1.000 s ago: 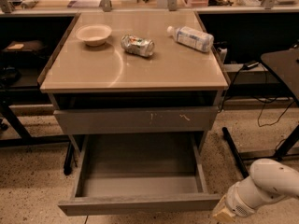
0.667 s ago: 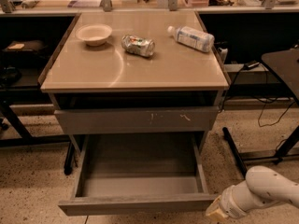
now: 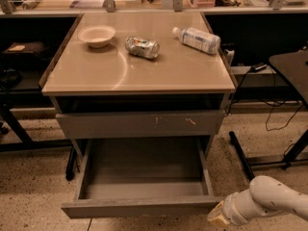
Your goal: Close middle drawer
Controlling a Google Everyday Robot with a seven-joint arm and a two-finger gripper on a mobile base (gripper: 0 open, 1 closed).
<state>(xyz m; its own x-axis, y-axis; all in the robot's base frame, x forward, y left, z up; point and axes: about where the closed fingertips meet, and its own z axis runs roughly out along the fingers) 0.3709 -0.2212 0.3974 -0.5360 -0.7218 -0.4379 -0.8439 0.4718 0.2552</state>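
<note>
Only partly visible, end effector (image 3: 218, 219) sits beside middle drawer (image 3: 139, 207).

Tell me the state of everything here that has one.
Wide plain grey middle drawer: pulled far open, empty.
Scratched grey drawer front above: appears slightly ajar.
Pale round bowl: upright, empty.
Crushed metal can: on its side.
Clear plastic bottle: on its side, capped.
White arm's end effector: low, by the open drawer's front right corner.
</note>
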